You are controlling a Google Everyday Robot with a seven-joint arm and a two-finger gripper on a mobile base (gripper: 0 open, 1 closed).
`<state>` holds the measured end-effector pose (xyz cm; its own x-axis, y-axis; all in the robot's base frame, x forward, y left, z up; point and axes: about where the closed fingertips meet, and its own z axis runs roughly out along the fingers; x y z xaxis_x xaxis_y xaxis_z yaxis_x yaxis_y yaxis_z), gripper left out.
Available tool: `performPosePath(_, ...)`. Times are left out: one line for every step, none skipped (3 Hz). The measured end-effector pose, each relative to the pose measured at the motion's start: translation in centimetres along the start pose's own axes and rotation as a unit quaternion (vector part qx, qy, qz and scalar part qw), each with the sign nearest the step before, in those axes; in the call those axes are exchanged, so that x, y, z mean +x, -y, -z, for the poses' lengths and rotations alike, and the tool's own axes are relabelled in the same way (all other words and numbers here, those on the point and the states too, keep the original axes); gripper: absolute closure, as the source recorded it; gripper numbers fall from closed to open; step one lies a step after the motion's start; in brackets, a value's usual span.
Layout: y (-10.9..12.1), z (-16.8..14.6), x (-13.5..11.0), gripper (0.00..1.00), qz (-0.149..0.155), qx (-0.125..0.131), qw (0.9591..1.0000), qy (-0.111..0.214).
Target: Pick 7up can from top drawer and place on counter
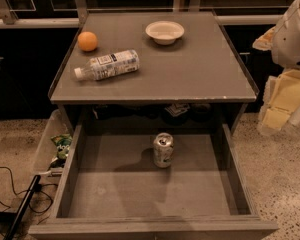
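Observation:
The 7up can (163, 150) stands upright in the open top drawer (110, 194), a little behind the middle of its grey floor, with its pull-tab top showing. The counter (190, 69) is the flat grey tabletop directly above and behind the drawer. My gripper (281, 103) hangs at the right edge of the view, beside the counter's right front corner, with pale yellowish parts below a white arm body (293, 34). It is well to the right of the can, above it, and holds nothing.
On the counter lie a clear plastic bottle (108, 65) on its side, an orange (87, 41) at the back left and a white bowl (164, 32) at the back. A clear bin (46, 144) with a green snack bag (62, 146) stands left of the drawer. Cables (10, 199) lie on the floor.

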<state>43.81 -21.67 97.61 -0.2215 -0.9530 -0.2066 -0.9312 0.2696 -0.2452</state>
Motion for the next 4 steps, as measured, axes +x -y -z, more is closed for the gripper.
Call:
performPosePath(0.0,0.0,0.0,0.0,0.0,0.0,1.0,0.0)
performPosePath(-0.7,-1.7,0.3,0.0,-0.004,-0.008,1.0,0.003)
performPosePath(-2.7,-6.9,0.6,0.0,-0.008,-0.045,0.9987,0.021)
performPosePath(-5.7,-14.6,1.2,0.0,-0.017,-0.086,0.9948,0.052)
